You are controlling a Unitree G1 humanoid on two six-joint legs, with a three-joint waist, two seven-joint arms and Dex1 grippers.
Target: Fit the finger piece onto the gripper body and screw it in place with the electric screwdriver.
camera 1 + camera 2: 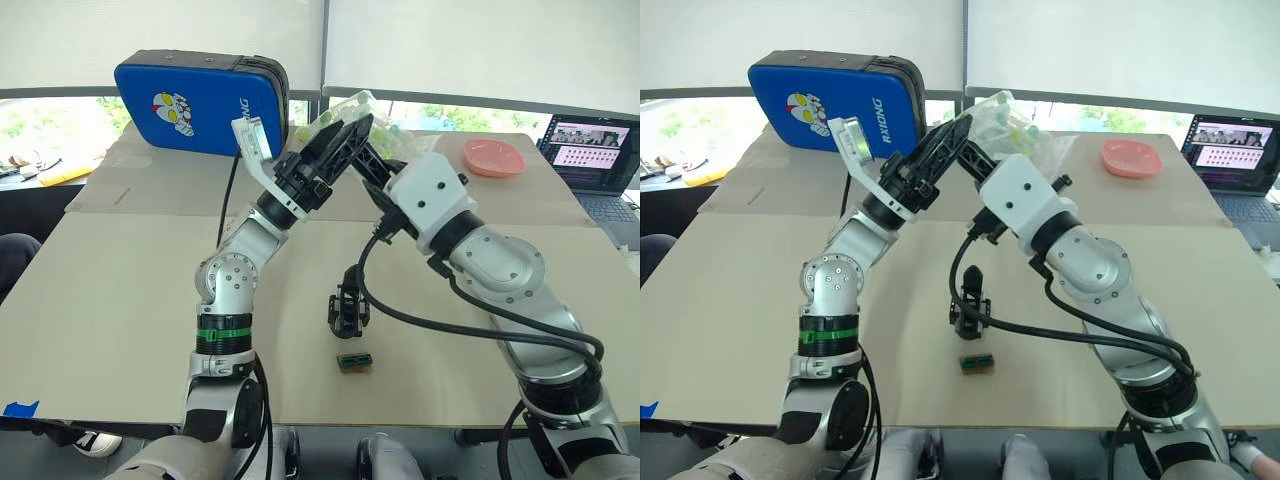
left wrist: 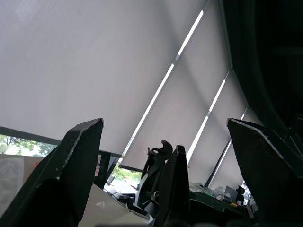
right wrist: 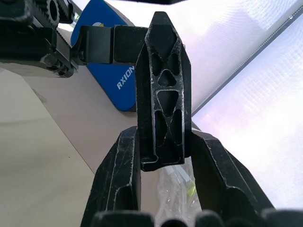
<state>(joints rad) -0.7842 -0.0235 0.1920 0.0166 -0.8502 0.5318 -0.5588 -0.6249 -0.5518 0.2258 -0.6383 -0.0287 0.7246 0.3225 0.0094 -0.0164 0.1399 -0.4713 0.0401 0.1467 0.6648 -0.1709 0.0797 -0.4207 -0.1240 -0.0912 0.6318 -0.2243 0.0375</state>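
Closest to the robot, a small green-and-brown rectangular block [image 1: 354, 361] sits on the pale beige tabletop [image 1: 120, 300], and just behind it stands the black mechanical gripper body with a round base and an upright finger [image 1: 346, 308], not touched by either arm. Both arms are raised over the middle of the table and meet up in the air above all that. The right gripper [image 3: 161, 142] has its two black fingers clamped on the small black tapered plastic finger piece with cut-out triangles [image 3: 163, 90], pointed end sticking up away from the wrist, so that part is held up off the table. The left gripper [image 1: 335, 135] is right next to it with its jaws spread wide, and in the left wrist view the finger piece shows as a dark sliver standing between the two open fingers [image 2: 71, 170], though I can't tell if it's touching either of them. Further back on the table there's a blue padded case with a cartoon figure on it [image 1: 195, 102] on the left, a crumpled clear plastic bag with some greenish stuff inside [image 1: 380, 125] behind the grippers, and a pink shallow dish [image 1: 493, 157] over to the right. Far right edge, an open laptop [image 1: 600, 160] with its screen lit up.
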